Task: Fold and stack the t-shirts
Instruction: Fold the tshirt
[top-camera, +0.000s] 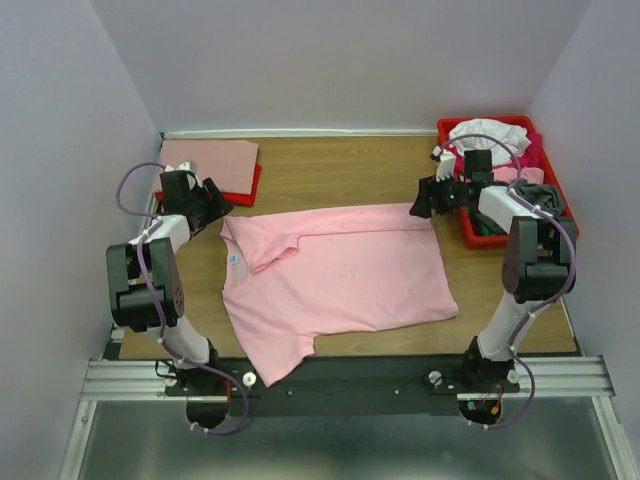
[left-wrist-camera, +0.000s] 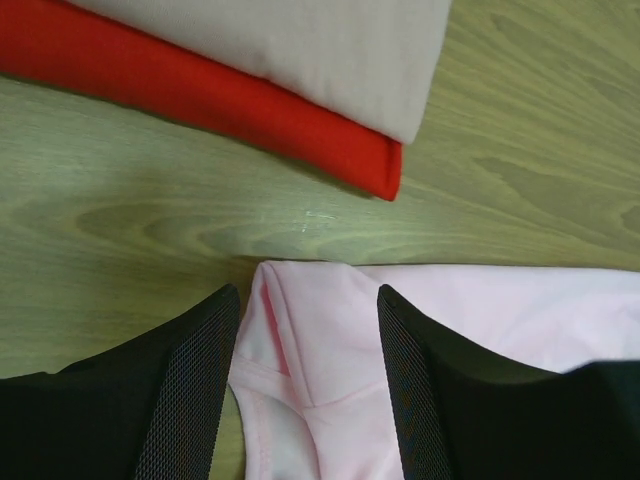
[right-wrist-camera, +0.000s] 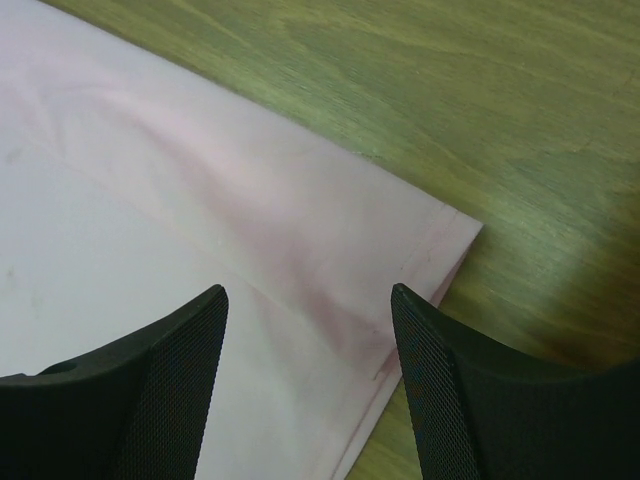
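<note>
Both jaws stood wide and empty over the far corners of the pink shirt; I judged both corners needed pinching together.

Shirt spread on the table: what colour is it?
The shirt is light pink; top view shows it best.

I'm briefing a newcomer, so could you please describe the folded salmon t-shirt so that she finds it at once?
Start at the wooden table and go to its far left corner, just beyond the left gripper. The salmon t-shirt lies there folded into a flat rectangle atop a red t-shirt, unlike the paler light pink t-shirt spread open mid-table.
</note>
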